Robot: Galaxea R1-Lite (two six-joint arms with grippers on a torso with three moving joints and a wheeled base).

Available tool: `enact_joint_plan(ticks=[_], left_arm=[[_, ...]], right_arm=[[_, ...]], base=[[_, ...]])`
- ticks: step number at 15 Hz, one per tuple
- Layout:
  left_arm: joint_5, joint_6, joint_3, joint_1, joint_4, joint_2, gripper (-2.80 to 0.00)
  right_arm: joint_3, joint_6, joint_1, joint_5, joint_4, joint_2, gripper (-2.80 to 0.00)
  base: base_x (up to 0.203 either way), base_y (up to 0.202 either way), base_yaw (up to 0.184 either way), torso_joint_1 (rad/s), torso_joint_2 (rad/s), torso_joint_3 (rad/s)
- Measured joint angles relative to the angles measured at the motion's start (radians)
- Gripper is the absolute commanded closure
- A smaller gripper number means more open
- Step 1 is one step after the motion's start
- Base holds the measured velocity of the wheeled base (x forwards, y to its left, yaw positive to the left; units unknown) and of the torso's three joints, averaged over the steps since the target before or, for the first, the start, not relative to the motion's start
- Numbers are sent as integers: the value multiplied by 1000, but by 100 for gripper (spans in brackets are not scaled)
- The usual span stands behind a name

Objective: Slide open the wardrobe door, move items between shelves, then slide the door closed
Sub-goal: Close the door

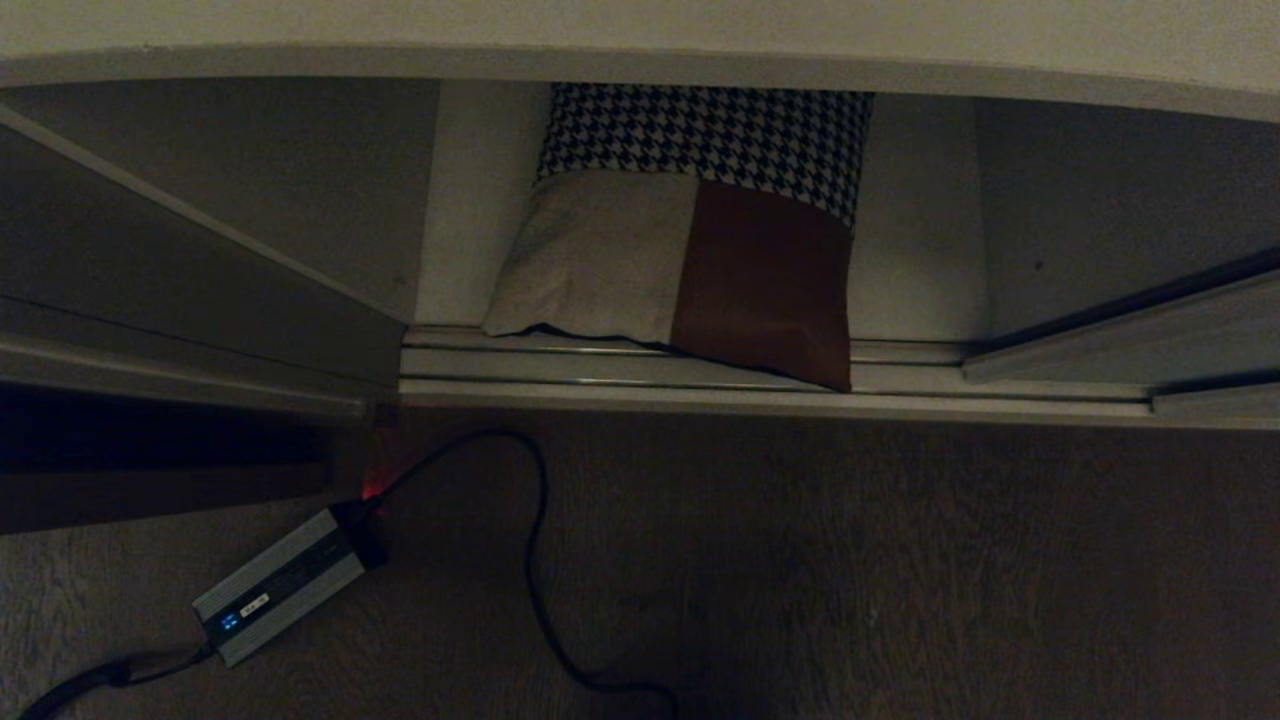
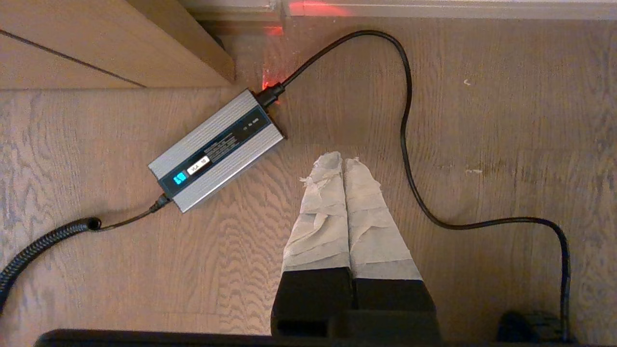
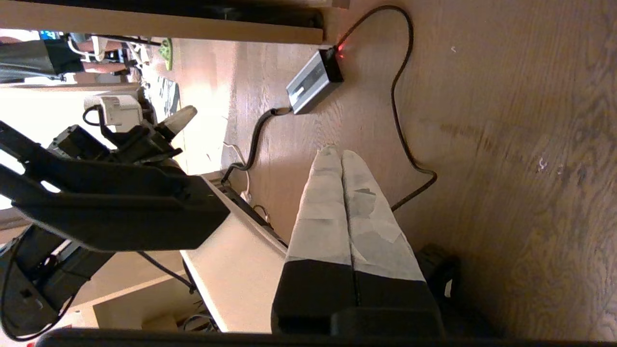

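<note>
The patchwork cushion [image 1: 690, 260], in beige, rust-brown and houndstooth, lies on the bottom shelf [image 1: 920, 250], one corner hanging over the door tracks [image 1: 620, 385]. Another shelf [image 1: 640, 62] runs above it. The sliding wardrobe door [image 1: 150, 280] stands off to the right, and the compartment is open in front of the cushion. Neither arm shows in the head view. In its wrist view my left gripper [image 2: 343, 161] is shut and empty, pointing down at the wooden floor. My right gripper [image 3: 341, 153] is likewise shut and empty above the floor.
A silver charger box [image 1: 285, 585] lies on the floor before the wardrobe's left corner, its black cable [image 1: 535, 560] looping across the boards. Another door panel [image 1: 1120, 340] stands at the right. My left arm [image 3: 111, 193] shows in the right wrist view.
</note>
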Motion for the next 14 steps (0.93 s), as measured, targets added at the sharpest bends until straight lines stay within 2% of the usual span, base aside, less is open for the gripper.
enact_joint_plan(ticks=[5, 7, 10, 12, 14], left_arm=[[0, -1, 0, 0, 2, -2, 0], [0, 0, 0, 0, 3, -2, 0], [0, 0, 0, 0, 3, -2, 0], [0, 0, 0, 0, 4, -2, 0], [-1, 0, 0, 0, 4, -2, 0]], right_arm=[[66, -7, 0, 1, 12, -85, 0], [85, -45, -1, -17, 62, -136, 0], [117, -139, -5, -174, 111, -207, 0], [154, -225, -45, -233, 107, -232, 0], [208, -267, -101, -295, 80, -244, 0]], base=[[0, 0, 0, 0, 0, 0], [0, 0, 0, 0, 0, 0], [0, 0, 0, 0, 0, 0], [0, 0, 0, 0, 0, 0], [0, 0, 0, 0, 0, 0]])
